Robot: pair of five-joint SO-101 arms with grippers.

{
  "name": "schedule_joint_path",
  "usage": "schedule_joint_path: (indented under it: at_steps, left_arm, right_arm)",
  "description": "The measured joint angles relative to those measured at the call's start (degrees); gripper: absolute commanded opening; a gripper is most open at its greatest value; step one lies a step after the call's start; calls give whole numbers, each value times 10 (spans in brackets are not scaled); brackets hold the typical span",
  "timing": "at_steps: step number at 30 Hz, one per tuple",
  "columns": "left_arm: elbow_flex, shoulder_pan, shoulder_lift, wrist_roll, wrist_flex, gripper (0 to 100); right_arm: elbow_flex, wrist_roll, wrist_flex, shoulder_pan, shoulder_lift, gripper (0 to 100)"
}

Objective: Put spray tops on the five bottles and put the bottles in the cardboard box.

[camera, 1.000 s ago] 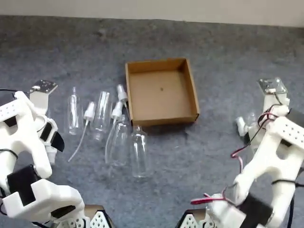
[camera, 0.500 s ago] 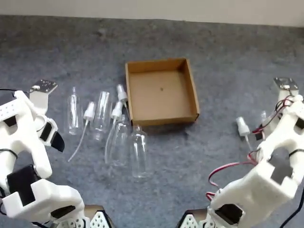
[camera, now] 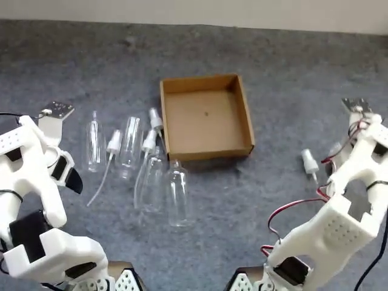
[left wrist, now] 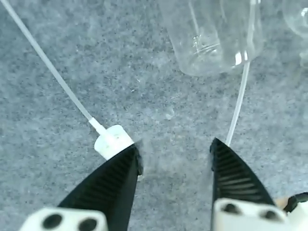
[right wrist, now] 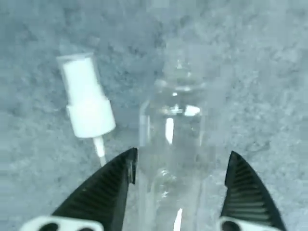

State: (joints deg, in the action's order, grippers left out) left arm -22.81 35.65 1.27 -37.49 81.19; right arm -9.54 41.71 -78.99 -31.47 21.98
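Observation:
The open cardboard box (camera: 206, 115) lies mid-table with nothing in it. To its left lie several clear bottles (camera: 177, 191) without tops, mixed with loose white spray tops (camera: 114, 142). My left gripper (left wrist: 174, 151) is open just above the carpet. A small white spray-top piece (left wrist: 111, 140) with a thin tube lies against one finger, and a bottle base (left wrist: 211, 33) is farther ahead. My right gripper (right wrist: 182, 163) is open, with a clear bottle (right wrist: 175, 125) lying between its fingers. A white spray top (right wrist: 86, 103) lies beside that bottle, right of the box (camera: 310, 162).
Grey carpet (camera: 273, 66) covers the table. The left arm (camera: 36, 176) stands at the near left and the right arm (camera: 357, 182) at the near right edge. A second thin tube (left wrist: 240, 91) runs past the left gripper.
The right arm has swung out toward the table's right edge, then eased back a little. Its lone spray top and bottle now show more. The left arm has not moved.

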Motion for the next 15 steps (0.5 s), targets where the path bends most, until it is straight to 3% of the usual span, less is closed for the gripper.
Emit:
schedule_joint_path:
  at_steps: [6, 15]
  left_arm:
    - [0, 0, 0, 1, 0, 197]
    - [0, 0, 0, 1, 0, 196]
  right_arm:
    - [-87, -44, -85, 76, -25, 238]
    - [-78, -52, -76, 134, 1, 238]
